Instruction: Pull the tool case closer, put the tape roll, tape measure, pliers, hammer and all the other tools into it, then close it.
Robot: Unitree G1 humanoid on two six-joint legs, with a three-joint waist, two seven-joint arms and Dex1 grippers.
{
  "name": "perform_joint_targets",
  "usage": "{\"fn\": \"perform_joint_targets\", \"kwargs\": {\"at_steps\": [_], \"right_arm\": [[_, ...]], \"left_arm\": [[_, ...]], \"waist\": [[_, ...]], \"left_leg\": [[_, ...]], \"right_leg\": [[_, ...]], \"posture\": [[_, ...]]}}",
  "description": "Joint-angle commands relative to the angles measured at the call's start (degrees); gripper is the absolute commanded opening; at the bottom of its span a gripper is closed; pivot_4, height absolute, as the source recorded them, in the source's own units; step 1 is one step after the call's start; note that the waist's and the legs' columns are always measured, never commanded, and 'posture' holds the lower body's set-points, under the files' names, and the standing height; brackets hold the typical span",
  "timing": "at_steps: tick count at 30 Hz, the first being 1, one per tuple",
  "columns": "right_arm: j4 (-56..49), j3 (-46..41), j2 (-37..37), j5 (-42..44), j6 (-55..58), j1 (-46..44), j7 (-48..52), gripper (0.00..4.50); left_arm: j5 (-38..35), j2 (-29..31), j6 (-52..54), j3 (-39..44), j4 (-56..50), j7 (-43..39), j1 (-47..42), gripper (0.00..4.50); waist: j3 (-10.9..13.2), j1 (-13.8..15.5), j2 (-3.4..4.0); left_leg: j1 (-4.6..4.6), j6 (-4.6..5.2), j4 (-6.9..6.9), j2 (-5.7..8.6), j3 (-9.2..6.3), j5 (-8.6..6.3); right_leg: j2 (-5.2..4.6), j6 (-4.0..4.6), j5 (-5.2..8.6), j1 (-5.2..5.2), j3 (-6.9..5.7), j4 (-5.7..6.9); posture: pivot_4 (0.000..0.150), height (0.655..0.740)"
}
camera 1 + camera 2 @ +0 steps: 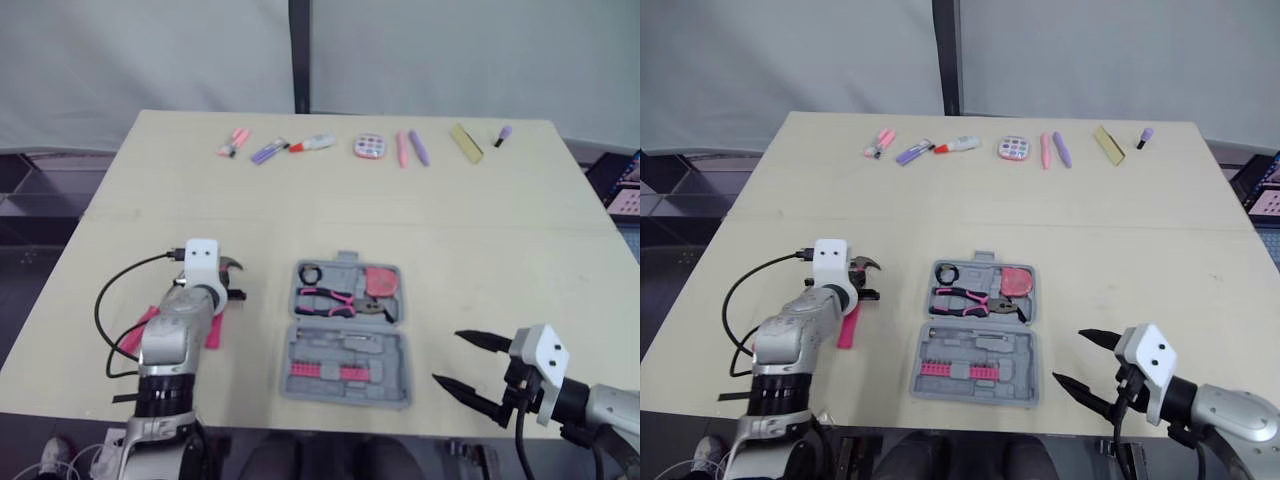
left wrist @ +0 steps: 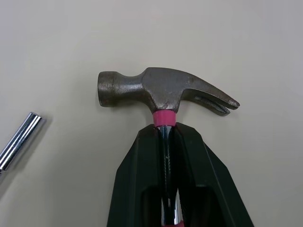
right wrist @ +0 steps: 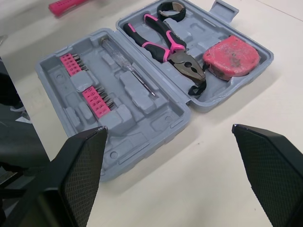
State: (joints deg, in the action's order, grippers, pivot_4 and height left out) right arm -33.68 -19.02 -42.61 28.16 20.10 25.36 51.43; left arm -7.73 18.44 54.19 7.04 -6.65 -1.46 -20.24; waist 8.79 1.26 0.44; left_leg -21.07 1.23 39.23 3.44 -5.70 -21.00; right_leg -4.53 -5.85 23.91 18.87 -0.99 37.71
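The left gripper point(image 2: 165, 130) was clamped on the hammer point(image 2: 165, 92) at its neck, just under the steel head, left of the open tool case point(image 3: 142, 137); whether the hammer touched the table point(image 1: 500, 230) was hard to tell. Pliers point(image 3: 165, 45) and tape measure point(image 3: 231, 56) lay in the case's far half. The right gripper point(image 1: 447, 357) hung spread wide near the case's right front corner
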Motion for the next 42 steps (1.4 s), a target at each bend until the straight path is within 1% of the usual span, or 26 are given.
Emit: {"fn": "perform_joint_targets", "kwargs": {"at_steps": [1,3,5,7,10,13,18,21,28,35,38,42], "right_arm": [[-0.6,-1.6,-0.3,0.7,-0.7,-0.7,0.2,4.5],[-0.1,-1.6,-0.3,1.0,-0.8,-1.2,0.5,4.5],[0.7,-1.5,-0.1,0.8,-1.6,-1.3,1.2,4.5],[1.4,-1.2,0.0,0.7,-2.2,-1.4,2.0,4.5],[2.4,-0.3,-0.4,0.6,-3.2,-1.8,3.6,4.5],[3.8,0.2,-0.8,0.2,-4.3,-2.4,5.0,4.5],[5.3,-0.2,-1.8,-0.2,-6.5,-1.2,8.1,4.5],[6.1,-0.5,-2.4,-0.2,-7.2,-1.0,9.4,4.5],[8.0,0.1,-3.7,-1.4,-9.5,-1.1,11.8,4.5],[10.4,2.0,-4.0,-2.8,-11.1,-2.5,13.4,4.5],[11.8,2.5,-4.2,-3.3,-11.9,-3.1,13.9,4.5],[13.2,3.3,-4.2,-3.9,-12.6,-4.2,14.2,4.5]], "left_arm": [[-3.3,5.3,-1.3,-1.4,-8.3,-9.6,0.6,0.07],[-7.7,6.9,-0.3,-0.4,-11.4,-15.1,1.3,0.07],[-11.3,11.8,-1.8,-2.1,-15.4,-24.2,3.9,0.07],[-13.9,15.7,-3.8,-3.9,-18.1,-31.1,6.0,0.07],[-16.2,19.1,-7.7,-6.0,-20.0,-38.6,7.3,0.07],[-16.8,21.2,-9.8,-8.1,-20.3,-42.9,6.9,0.07],[-15.8,24.3,-15.1,-13.4,-19.7,-50.6,4.3,0.07],[-15.3,24.8,-16.4,-16.9,-19.5,-53.5,2.3,0.07],[-10.5,24.3,-16.2,-26.4,-19.4,-54.9,-2.6,0.07],[-6.7,18.8,-10.3,-35.1,-18.6,-54.2,-12.1,0.07],[-3.7,17.4,-10.8,-38.8,-16.4,-54.1,-14.9,0.07],[-1.9,14.3,-8.8,-41.6,-14.5,-53.9,-19.4,0.07]], "waist": [[0.0,0.0,0.02],[0.0,0.1,0.02],[0.0,0.1,0.01],[0.0,0.0,0.04],[0.0,0.1,0.08],[0.0,0.1,0.08],[0.0,0.1,0.1],[0.0,0.1,0.1],[0.0,0.1,0.09],[0.0,0.2,0.08],[0.0,0.2,0.08],[0.0,0.2,0.08]], "left_leg": [[-0.01,-0.01,0.0,-0.02,0.0,0.0],[0.0,-0.01,0.01,0.01,0.0,0.0],[-0.03,-0.01,0.02,0.04,-0.04,0.0],[-0.01,-0.01,-0.06,0.02,-0.05,0.0],[-0.02,-0.01,-0.07,0.0,-0.06,0.0],[-0.02,-0.02,-0.03,0.0,-0.05,0.0],[-0.02,-0.01,-0.05,-0.01,-0.05,0.0],[-0.02,-0.01,-0.04,0.0,-0.05,0.0],[-0.03,0.0,-0.04,-0.01,-0.04,0.0],[-0.08,0.05,0.02,0.02,-0.05,0.0],[-0.07,0.05,0.01,0.01,-0.03,0.0],[-0.08,0.06,0.04,0.0,0.02,0.01]], "right_leg": [[0.0,0.0,0.0,0.03,0.0,0.02],[-0.03,0.0,0.0,0.03,0.03,0.04],[-0.05,0.0,0.0,0.03,0.08,0.03],[-0.04,0.0,0.0,0.05,0.12,0.02],[-0.04,0.01,0.0,0.04,0.11,-0.05],[-0.03,0.01,0.0,-0.07,0.13,-0.2],[-0.01,0.01,0.0,-0.08,0.12,-0.21],[-0.01,0.01,0.0,-0.11,0.12,-0.21],[0.03,0.01,0.0,-0.11,0.13,-0.21],[0.04,0.01,0.0,-0.12,0.14,-0.19],[0.08,0.01,0.0,-0.13,0.13,-0.17],[0.09,0.0,0.0,-0.12,0.12,-0.17]], "posture": [[0.15,0.7134],[0.15,0.7134],[0.15,0.7134],[0.15,0.7134],[0.15,0.7134],[0.15,0.7134],[0.15,0.7134],[0.15,0.7134],[0.15,0.7134],[0.15,0.7134],[0.15,0.7134],[0.15,0.7134]]}}
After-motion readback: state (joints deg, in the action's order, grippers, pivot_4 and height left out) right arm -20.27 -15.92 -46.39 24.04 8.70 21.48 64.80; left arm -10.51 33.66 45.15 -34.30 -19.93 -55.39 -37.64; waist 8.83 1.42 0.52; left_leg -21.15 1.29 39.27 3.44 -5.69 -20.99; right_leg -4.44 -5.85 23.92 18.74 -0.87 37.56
